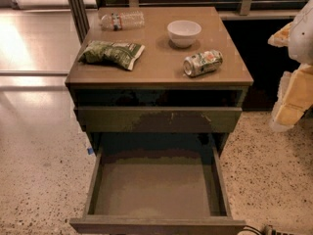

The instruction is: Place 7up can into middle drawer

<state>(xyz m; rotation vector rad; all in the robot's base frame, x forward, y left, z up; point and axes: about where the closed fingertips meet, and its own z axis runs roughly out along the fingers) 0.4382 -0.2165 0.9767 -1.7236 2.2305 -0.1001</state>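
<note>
In the camera view, a low cabinet stands on a speckled floor (pixel 39 170), and its brown top surface (pixel 161 70) carries four things. The 7up can (pixel 202 63) lies on its side near the right front corner of that surface, its top end turned toward the front left, with an orange-red spot showing on its pale label. Just behind it and slightly to the left stands a white bowl (pixel 184 33), upright and apart from the can. A clear plastic bottle (pixel 122 20) lies on its side at the back left, and a green crinkled snack bag (pixel 111 53) lies flat toward the front left.

Below the top, a drawer with a scuffed, pale-patched front (pixel 159 119) sticks out slightly. Under it the middle drawer (pixel 156 187) is pulled far out, showing its grey-brown floor and dark side walls.

The gripper (pixel 292 99), pale yellow and white, hangs at the right edge, beside the cabinet and apart from the can. Its jaws are open.
</note>
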